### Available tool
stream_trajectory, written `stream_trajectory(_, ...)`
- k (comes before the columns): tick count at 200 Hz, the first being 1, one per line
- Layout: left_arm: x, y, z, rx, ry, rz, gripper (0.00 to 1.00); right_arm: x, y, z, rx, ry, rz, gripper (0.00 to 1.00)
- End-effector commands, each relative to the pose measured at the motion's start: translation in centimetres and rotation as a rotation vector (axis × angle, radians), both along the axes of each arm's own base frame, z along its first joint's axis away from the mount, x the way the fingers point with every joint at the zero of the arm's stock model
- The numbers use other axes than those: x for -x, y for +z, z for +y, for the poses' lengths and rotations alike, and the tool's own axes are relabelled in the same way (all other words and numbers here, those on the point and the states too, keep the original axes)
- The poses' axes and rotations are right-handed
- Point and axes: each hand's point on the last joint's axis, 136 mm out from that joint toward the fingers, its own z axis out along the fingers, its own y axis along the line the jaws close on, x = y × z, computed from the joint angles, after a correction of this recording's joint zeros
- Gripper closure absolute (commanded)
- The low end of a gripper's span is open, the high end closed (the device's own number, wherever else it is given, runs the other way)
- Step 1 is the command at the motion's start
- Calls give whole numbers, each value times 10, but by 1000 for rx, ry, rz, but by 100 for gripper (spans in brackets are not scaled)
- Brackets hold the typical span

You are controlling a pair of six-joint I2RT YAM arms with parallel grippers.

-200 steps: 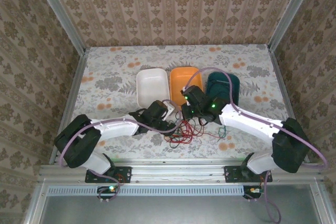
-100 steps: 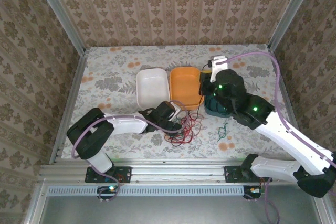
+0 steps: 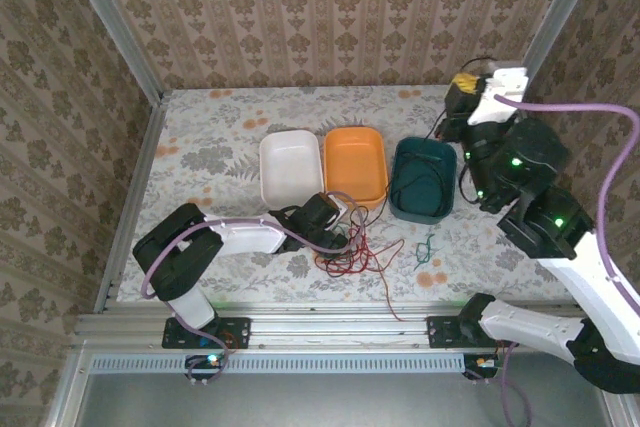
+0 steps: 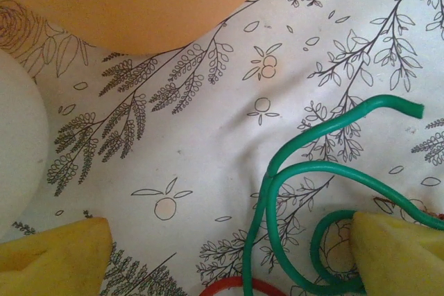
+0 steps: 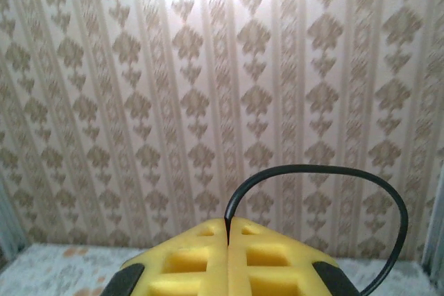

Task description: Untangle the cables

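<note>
- Right tool, clamped on the black cable, held it high, seemingly separating that strand.
- Left tool stood apart over the green cable; next, probably grip it.

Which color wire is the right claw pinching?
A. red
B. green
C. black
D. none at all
C: in the right wrist view, a black wire arcs up out of the seam of the right claw, which is shut tight on it.
</note>
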Motion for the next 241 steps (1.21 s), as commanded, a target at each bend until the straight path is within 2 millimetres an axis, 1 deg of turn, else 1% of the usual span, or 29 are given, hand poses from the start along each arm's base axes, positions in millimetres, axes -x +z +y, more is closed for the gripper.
stream_trajectory(1, 9, -31, 32, -163, 35, 39, 10, 20, 44, -31, -17, -77, -112, 100)
stream_trajectory(19, 8, -33, 35, -172, 47, 37, 9, 28, 60, -41, -13, -100, -143, 100)
stream_trajectory(68, 6, -35, 41, -188, 78, 33, 8, 53, 107, -78, 3, -219, -242, 100)
stream_trajectory(113, 3, -37, 47, -195, 104, 37, 7, 84, 147, -112, 14, -347, -322, 100)
stream_trajectory(139, 2, -37, 48, -190, 110, 39, 6, 96, 160, -125, 30, -398, -338, 100)
stream_trajectory(158, 1, -38, 50, -191, 119, 43, 3, 103, 168, -133, 47, -441, -348, 100)
stream_trajectory(176, -1, -38, 52, -192, 131, 43, 1, 115, 177, -143, 44, -475, -367, 100)
stream_trajectory(241, -7, -38, 60, -193, 173, 43, 0, 156, 204, -170, -10, -508, -447, 100)
